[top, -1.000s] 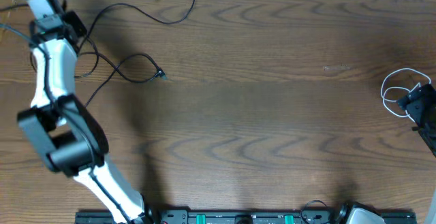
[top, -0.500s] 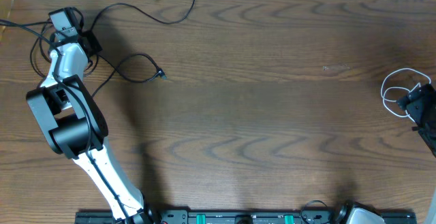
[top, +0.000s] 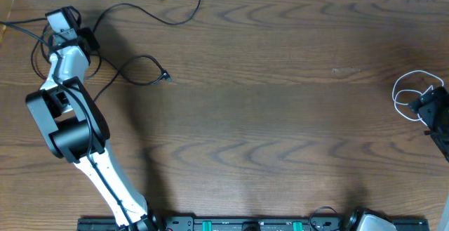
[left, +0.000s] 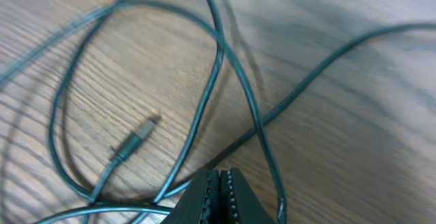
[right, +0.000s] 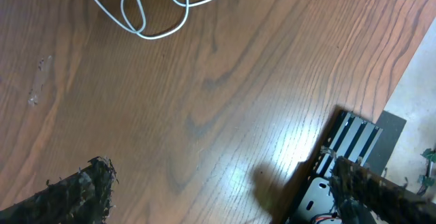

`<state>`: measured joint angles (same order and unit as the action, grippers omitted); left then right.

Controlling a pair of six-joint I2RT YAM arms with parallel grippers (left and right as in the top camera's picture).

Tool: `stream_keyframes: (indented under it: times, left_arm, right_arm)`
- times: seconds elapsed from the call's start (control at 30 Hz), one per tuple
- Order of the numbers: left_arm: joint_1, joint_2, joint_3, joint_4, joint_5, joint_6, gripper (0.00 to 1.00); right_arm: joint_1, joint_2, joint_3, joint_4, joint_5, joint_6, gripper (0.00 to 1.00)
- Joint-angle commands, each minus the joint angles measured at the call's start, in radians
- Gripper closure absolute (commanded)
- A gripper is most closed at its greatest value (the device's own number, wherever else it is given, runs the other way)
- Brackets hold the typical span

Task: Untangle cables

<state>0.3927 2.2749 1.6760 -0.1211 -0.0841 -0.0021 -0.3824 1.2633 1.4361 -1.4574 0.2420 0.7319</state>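
Note:
Several thin black cables [top: 151, 12] lie looped and crossed at the table's far left; one plug end [top: 168, 78] points right. My left gripper [top: 64, 24] hovers over this tangle. In the left wrist view it [left: 221, 178] is shut, and I see nothing between its fingers. Crossed black cables [left: 235, 81] and a loose plug [left: 136, 140] lie just beyond the tips. A white cable [top: 409, 93] lies coiled at the far right. My right gripper [top: 429, 106] stands next to it, open and empty [right: 231, 197]. The white cable [right: 160, 9] lies well ahead of its fingers.
The brown wooden table [top: 280, 119] spans the view, with its far edge along the top. A black rail [top: 245, 224] with the arm bases runs along the near edge. In the right wrist view the table's corner and a metal bracket [right: 340, 156] show.
My left arm has drawn back from the far left corner toward the tangle. The black cables at the left edge have shifted with it. The right arm and white cable have not moved.

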Motion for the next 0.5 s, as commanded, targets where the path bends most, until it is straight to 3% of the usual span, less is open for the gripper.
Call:
stream_keyframes:
  times: [0.0, 0.47]
  left_arm:
    - [0.007, 0.073, 0.001, 0.014, -0.008, 0.013, 0.92]
    - [0.024, 0.077, 0.002, -0.024, -0.065, 0.013, 0.92]
  right_arm:
    - [-0.005, -0.002, 0.001, -0.001, 0.010, 0.015, 0.01]
    - [-0.005, -0.002, 0.001, -0.001, 0.010, 0.015, 0.01]
